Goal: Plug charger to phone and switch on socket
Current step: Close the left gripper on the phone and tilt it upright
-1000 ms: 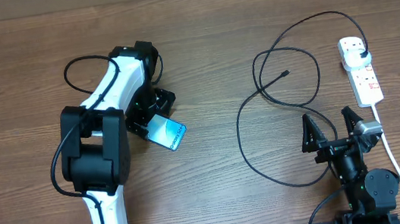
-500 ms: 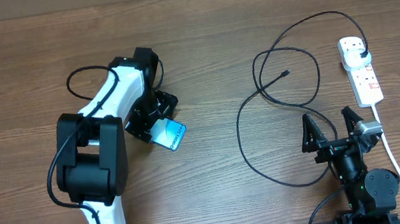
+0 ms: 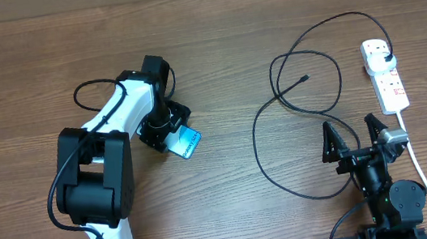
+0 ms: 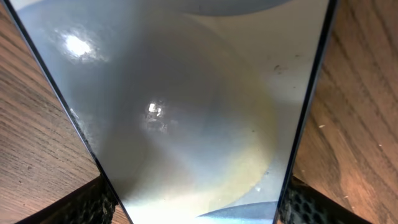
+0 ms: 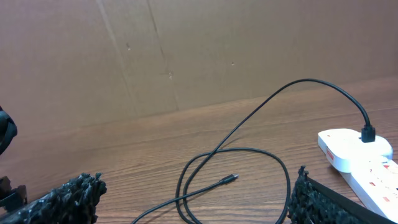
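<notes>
Left arm [image 3: 107, 120] swung, one phone [image 3: 185, 143], one charger [image 3: 254, 143], one socket [image 3: 386, 80]

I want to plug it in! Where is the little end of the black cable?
Overhead, the thin black cable's small connector tip lies on the wooden table's right side, inside the cable's loop, left of the white power strip.

White-and-black left arm [image 3: 125, 98], looping black cable [image 3: 76, 94], all-black right arm [image 3: 388, 194], rough-textured fingers [image 5: 67, 198]
</notes>
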